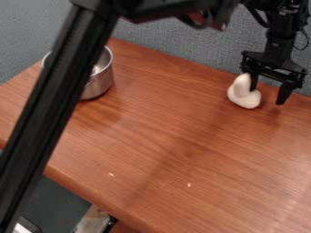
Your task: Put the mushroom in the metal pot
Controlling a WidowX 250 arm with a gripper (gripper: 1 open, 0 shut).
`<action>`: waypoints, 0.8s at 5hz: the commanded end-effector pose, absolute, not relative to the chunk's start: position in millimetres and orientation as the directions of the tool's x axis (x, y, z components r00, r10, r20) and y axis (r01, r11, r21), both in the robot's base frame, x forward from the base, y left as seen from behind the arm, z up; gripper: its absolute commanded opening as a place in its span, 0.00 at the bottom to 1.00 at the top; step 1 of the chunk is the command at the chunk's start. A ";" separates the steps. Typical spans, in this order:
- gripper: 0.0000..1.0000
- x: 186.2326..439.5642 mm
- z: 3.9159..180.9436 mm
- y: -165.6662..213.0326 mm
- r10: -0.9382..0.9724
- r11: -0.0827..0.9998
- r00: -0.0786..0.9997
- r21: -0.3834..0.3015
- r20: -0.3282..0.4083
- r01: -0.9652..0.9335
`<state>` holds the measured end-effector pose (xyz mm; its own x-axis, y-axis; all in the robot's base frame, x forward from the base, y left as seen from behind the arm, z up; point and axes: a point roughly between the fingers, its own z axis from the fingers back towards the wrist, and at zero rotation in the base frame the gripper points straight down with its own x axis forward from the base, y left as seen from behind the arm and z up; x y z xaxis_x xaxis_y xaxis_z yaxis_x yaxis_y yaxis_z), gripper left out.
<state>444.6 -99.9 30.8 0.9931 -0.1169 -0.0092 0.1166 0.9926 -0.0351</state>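
Presently listed, surface first: bench [183, 136], reddish-brown wood grain with a soft sheen and a few pale specks toward the near side. Its near-left edge runs diagonally from the left side, below mid-height, to the bottom centre; beyond that edge lies a dark floor area with some light clutter at the very bottom. Backdrop: grey-blue fabric wall behind the far edge.

Item: metal pot [93, 75], round and shiny, upright near the bench's far left corner, partly hidden behind a broad dark bar of the arm that crosses the view from the top centre to the lower left.

Item: mushroom [245, 90], cream-white, lying on the bench at the far right, near the back edge and well apart from the pot. Only its pale body shows clearly; the cap cannot be made out.

Item: pincer [272, 84], black, pointing down, released with its prongs spread wide; one prong sits just beside the mushroom. Whether it touches cannot be told.

Open room: the wide middle and near stretch of the bench between pot and mushroom carries nothing.
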 end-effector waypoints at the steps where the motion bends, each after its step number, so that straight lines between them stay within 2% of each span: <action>1: 1.00 446.9 30.3 -86.8 -0.075 0.997 0.997 -0.024 -0.022 0.075; 2: 1.00 446.6 24.4 -83.5 -0.107 0.994 0.992 -0.022 -0.067 0.105; 3: 0.00 445.6 19.2 -80.6 -0.138 0.990 0.984 -0.026 -0.109 0.136; 4: 0.00 443.1 19.4 -77.2 -0.174 0.985 0.974 -0.022 -0.145 0.173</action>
<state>444.9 -83.7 22.5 0.9755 -0.1800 -0.1268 0.1779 0.9837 -0.0281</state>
